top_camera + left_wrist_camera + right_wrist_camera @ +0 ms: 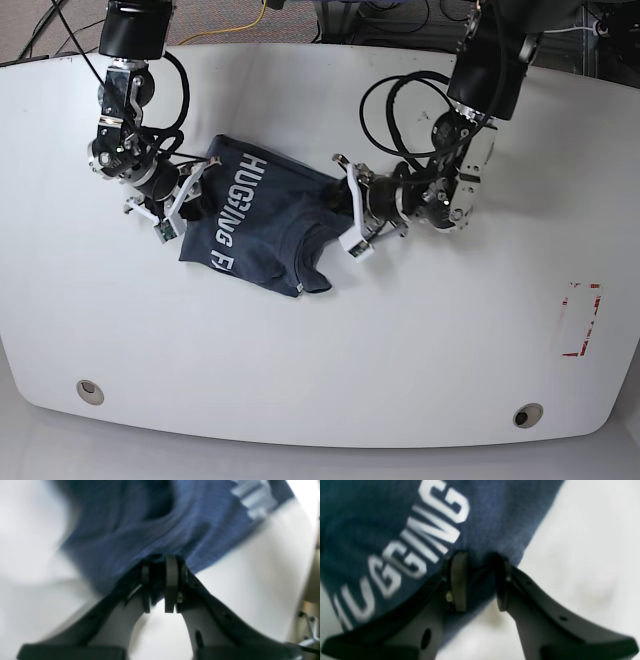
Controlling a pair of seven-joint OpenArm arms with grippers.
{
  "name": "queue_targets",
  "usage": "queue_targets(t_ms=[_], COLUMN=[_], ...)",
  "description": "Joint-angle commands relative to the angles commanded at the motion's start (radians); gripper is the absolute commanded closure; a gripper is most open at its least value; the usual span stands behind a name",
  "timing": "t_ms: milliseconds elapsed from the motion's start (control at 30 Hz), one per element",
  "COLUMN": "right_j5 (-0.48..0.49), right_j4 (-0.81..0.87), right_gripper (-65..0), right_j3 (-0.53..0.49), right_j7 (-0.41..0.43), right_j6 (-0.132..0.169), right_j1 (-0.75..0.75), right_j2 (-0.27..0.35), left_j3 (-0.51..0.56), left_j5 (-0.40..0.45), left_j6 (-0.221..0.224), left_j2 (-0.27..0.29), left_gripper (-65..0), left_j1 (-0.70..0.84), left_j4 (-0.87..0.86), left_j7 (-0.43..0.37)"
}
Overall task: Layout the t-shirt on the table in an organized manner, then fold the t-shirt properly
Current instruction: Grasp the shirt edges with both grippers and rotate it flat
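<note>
The dark blue t-shirt [260,225] lies crumpled on the white table [400,350], left of centre, with its white lettering [232,215] facing up. My left gripper [345,205] is at the shirt's right edge. In the left wrist view the left gripper [160,560] is shut on a bunched edge of the t-shirt [150,525]. My right gripper [195,185] is at the shirt's upper left edge. In the right wrist view the right gripper [480,557] pinches a fold of the t-shirt [490,517] beside the lettering [420,537].
Two round grey grommets [89,391] [527,415] sit near the table's front edge. A red-taped rectangle [580,320] marks the right side. Black cables [400,110] loop over the table behind the left arm. Floor and cables lie beyond the far edge.
</note>
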Motion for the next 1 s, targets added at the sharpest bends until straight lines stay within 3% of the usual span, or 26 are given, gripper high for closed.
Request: queue_targets(t_ms=[200, 333, 400, 633, 767, 1000], right_j5=[-0.011, -0.011, -0.011, -0.011, -0.012, -0.012], right_j4=[0.120, 0.199, 0.256, 0.354, 0.336, 0.173], right_gripper=[-16.6, -16.6, -16.6, -16.6, -16.6, -16.6], right_j3=[-0.006, -0.008, -0.008, -0.006, -0.003, -0.006], right_j7=[-0.002, -0.037, -0.081, -0.206, -0.210, -0.206], right_j6=[0.000, 0.000, 0.000, 0.000, 0.000, 0.000], right_j1=[-0.110, -0.133, -0.130, -0.025, 0.035, 0.133], right_j2=[-0.092, -0.141, -0.153, -0.164, -0.160, -0.092], left_j3=[-0.003, -0.009, -0.044, -0.170, -0.176, -0.176], left_j5=[0.000, -0.012, -0.040, -0.147, -0.189, -0.192], left_j6=[-0.012, -0.100, -0.120, -0.120, -0.120, -0.109], left_j2=[-0.046, -0.049, -0.049, -0.043, -0.025, 0.043], left_gripper=[-6.4, -6.4, -6.4, -6.4, -6.4, -6.4], left_j1=[-0.103, -0.146, -0.158, -0.060, 0.017, 0.175], left_j4=[-0.052, -0.048, -0.021, 0.192, 0.293, 0.350], left_j7=[-0.029, -0.012, 0.034, 0.127, 0.150, 0.150])
